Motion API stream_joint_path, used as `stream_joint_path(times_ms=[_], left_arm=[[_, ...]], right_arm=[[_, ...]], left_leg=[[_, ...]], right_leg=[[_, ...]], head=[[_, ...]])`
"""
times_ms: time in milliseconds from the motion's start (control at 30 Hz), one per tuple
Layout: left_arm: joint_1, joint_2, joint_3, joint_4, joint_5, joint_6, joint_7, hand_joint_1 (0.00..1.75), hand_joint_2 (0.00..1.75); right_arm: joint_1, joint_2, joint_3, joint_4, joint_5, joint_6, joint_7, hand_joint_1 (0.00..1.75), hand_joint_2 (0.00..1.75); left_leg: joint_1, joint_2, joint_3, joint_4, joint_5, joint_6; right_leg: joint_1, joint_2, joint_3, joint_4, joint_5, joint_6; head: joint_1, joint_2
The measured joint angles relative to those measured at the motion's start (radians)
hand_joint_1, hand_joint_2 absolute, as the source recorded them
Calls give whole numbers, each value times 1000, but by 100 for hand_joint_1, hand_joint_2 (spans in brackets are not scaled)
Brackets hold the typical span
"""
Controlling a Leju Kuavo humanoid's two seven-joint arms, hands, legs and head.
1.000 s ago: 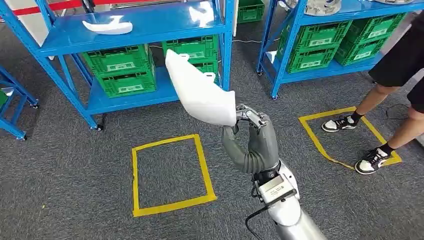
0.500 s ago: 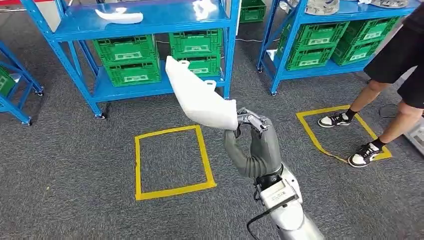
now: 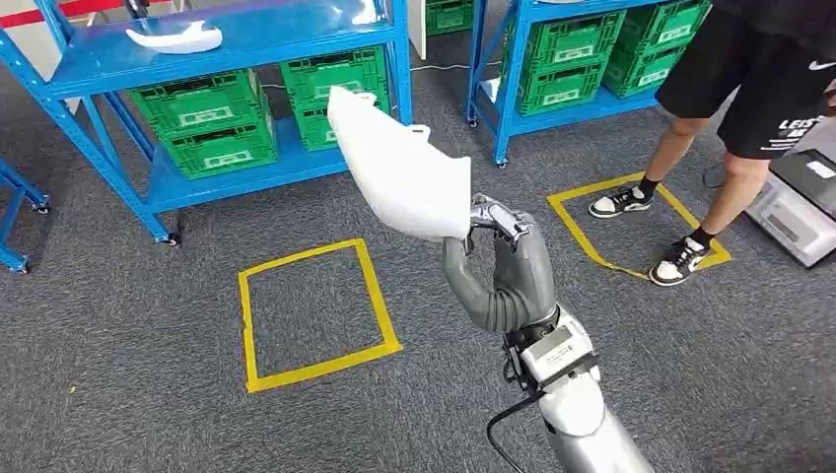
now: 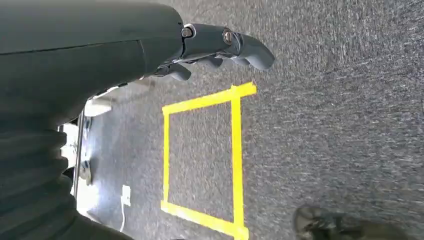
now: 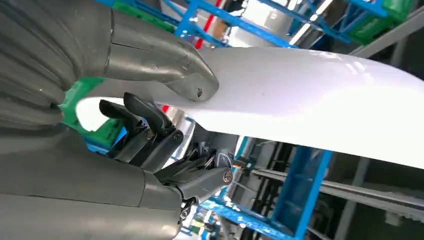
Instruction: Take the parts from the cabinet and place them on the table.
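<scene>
Carpet (image 3: 148,414) grey, two yellow tape squares (image 3: 311,310); blue racks (image 3: 227,39) with green crates (image 3: 207,128) behind, person (image 3: 730,108) standing right. White part (image 3: 399,168): smooth curved shell, pinched at its lower edge by raised right hand (image 3: 498,256). Left hand (image 4: 220,47) holds nothing, fingers loosely extended over the floor.

A warehouse-like workshop: blue steel racks (image 3: 212,187) hold green parts crates (image 3: 205,101), and yellow tape squares (image 3: 313,313) mark the grey carpet.
</scene>
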Motion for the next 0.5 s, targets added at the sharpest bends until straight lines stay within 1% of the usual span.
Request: stream_joint_path(times_ms=[33, 67, 100, 133, 167, 200, 233, 300, 333, 367, 400, 433, 467, 500], left_arm=[[0, 0, -4, 0, 0, 1, 0, 0, 175], [1, 0, -4, 0, 0, 3, 0, 0, 175], [1, 0, -5, 0, 0, 4, -1, 0, 175], [1, 0, -7, 0, 0, 6, -5, 0, 175], [1, 0, -9, 0, 1, 6, -9, 0, 175], [1, 3, -12, 0, 3, 6, -12, 0, 175], [1, 0, -12, 0, 5, 6, -15, 0, 175], [1, 0, -13, 0, 9, 6, -16, 0, 175], [1, -4, -13, 0, 12, 6, -15, 0, 175], [1, -3, -13, -1, 16, 6, -16, 0, 175], [1, -5, -13, -2, 21, 6, -18, 0, 175], [2, -5, -13, -2, 23, 6, -19, 0, 175], [4, -6, -12, -2, 25, 6, -20, 0, 175], [7, -7, -12, -2, 29, 6, -21, 0, 175]], right_arm=[[7, 0, 0, 3, 1, 0, -3, 175, 175], [11, 0, 0, 5, 1, 0, -7, 175, 175], [15, 0, 0, 8, 2, -2, -12, 175, 175], [16, 0, 0, 12, 3, -2, -15, 175, 175], [15, 0, 0, 15, 4, -2, -14, 175, 175], [11, 0, 0, 20, 6, -2, -14, 175, 175], [10, 0, 0, 23, 7, 1, -9, 175, 175], [9, 1, 0, 27, 24, 6, 11, 175, 175], [8, 0, 0, 29, 45, 6, 22, 175, 175], [10, 0, 0, 30, 67, 1, 26, 175, 175], [5, 0, 2, 31, 83, -4, 28, 175, 175], [2, 1, 3, 33, 97, -10, 29, 175, 175], [5, 1, 7, 35, 110, -17, 29, 175, 175], [9, 1, 11, 37, 120, -19, 28, 175, 175]], left_leg=[[0, -1, -6, 37, 0, 1], [-1, -3, 18, 11, 25, 4], [-1, -6, 62, -53, 60, 10], [-4, -17, 120, -150, 98, 18], [-5, -41, 168, -229, 119, 27], [-3, -81, 207, -276, 99, 36], [-5, -76, 204, -286, 103, 32], [-12, -59, 203, -294, 100, 37], [0, -47, 205, -308, 108, 44], [3, -33, 208, -317, 115, 48], [5, -23, 206, -319, 118, 55], [5, -13, 203, -319, 118, 56], [5, -1, 202, -318, 118, 56], [5, 13, 199, -316, 118, 55]], right_leg=[[2, 10, -11, 6, 5, 0], [2, 20, -20, 10, 7, 1], [3, 31, -21, 15, 9, 2], [5, 40, -24, 19, 11, 4], [4, 47, -27, 22, 12, 5], [5, 55, -37, 26, 16, 11], [-2, 64, -40, 26, 21, 19], [-6, 81, -45, 23, 30, 33], [3, 91, -47, 21, 34, 40], [-1, 62, -52, 32, 24, 41], [0, 30, -73, 67, -6, 48], [-5, 15, -105, 133, -43, 56], [-12, 9, -142, 213, -79, 62], [-16, 7, -176, 285, -104, 69]], head=[[0, 0], [0, 0], [0, 0], [-1, 0], [0, 0], [2, 0], [-1, 0], [0, 0], [0, 0], [-1, 0], [9, 0], [10, 0], [10, 0], [10, 0]])
